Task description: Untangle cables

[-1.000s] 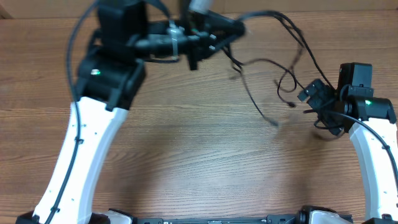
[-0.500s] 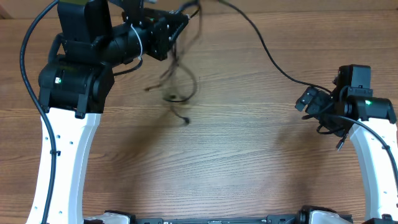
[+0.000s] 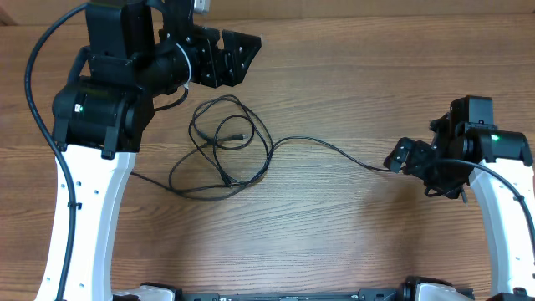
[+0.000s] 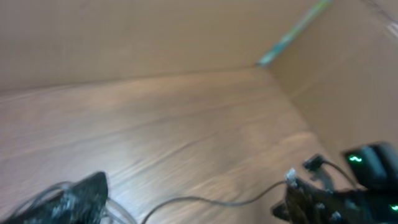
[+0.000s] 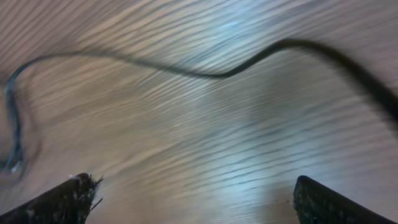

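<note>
Wooden worktop (image 3: 334, 242), brown grain, carrying all items. Left arm (image 3: 92, 192), white link with black upper housing, reaching to the far edge; right arm (image 3: 501, 209), same make, bent inward from the right side. Left end effector (image 3: 226, 57): jaws parted, nothing between them, raised above the worktop; in its wrist view two blurred dark fingertips show, at the lower left and lower right. Right end effector (image 3: 399, 156): low over the worktop, jaws spread wide and gripping nothing; its wrist view shows both fingertips (image 5: 68, 199) at the bottom corners with bare wood between them. Cables (image 3: 219, 150): thin black cords lying on the worktop in loose overlapping loops, just below and on the near side of the left end effector, well apart from the right one. One long strand (image 3: 334, 150) leaves the loops and runs across the worktop to the tip of the right end effector; whether it touches the fingers cannot be told. In the right wrist view this strand (image 5: 211, 74) curves over the wood ahead of the fingers. Small plug end (image 3: 242, 134), silver-tipped, lying inside the loops. A further thin strand (image 3: 146, 177) passes toward the left arm.
</note>
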You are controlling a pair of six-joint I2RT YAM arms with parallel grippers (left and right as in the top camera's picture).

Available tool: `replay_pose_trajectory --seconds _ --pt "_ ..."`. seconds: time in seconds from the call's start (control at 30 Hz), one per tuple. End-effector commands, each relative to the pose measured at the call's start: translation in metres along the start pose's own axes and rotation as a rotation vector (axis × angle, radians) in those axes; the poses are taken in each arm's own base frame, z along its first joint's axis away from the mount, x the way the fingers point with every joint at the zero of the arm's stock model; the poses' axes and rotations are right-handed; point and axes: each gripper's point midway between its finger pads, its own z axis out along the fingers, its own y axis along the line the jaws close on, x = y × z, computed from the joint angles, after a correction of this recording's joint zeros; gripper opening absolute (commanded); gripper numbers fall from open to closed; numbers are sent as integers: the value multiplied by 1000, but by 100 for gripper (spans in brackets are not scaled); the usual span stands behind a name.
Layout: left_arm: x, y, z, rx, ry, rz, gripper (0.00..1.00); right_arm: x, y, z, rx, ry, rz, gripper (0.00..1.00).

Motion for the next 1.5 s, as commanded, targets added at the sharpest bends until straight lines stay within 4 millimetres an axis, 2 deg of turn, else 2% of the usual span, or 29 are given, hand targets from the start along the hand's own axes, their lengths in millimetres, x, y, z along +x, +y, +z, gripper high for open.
replay_pose_trajectory --seconds 0.0,0.07,0.2,0.3,0.4,0.5,0.63,0.73,0.83,0.87,1.0,1.1,1.17,1.23,1.33,1.47 --pt "5 27 1 -158 17 -5 96 16 53 -13 -321 45 -200 100" --pt "12 31 2 -172 45 -8 98 21 70 -20 -431 51 -251 100" --pt "21 34 4 -180 81 -6 100 24 92 -32 -575 55 -260 100" --pt "30 39 6 -195 118 -12 100 26 121 -56 -797 53 -271 100" --pt "34 48 4 -245 133 -19 100 22 131 -67 -879 30 -291 100" --pt "41 67 -3 -359 156 -30 100 15 131 -65 -863 27 -247 100" --pt "59 103 -20 -587 210 -73 100 11 131 -49 -754 27 -220 100" --pt "65 114 -22 -639 241 -78 100 10 139 -40 -699 20 -232 100" --pt "72 125 -20 -661 276 -98 100 9 155 -27 -625 0 -240 100" --pt "76 134 -18 -678 295 -115 100 9 162 -23 -596 -16 -248 100" --pt "82 168 -21 -744 313 -220 100 14 199 -15 -575 -79 -320 100" --pt "87 193 -25 -786 327 -269 100 18 225 -2 -557 -117 -355 100" --pt "89 206 -28 -808 334 -295 100 23 242 11 -569 -106 -377 100" --pt "95 227 -29 -839 352 -335 100 30 261 38 -577 -62 -387 100" --pt "103 244 -28 -860 379 -370 100 39 282 66 -608 -21 -422 100" --pt "119 261 -15 -868 445 -397 100 68 330 92 -770 37 -533 100"
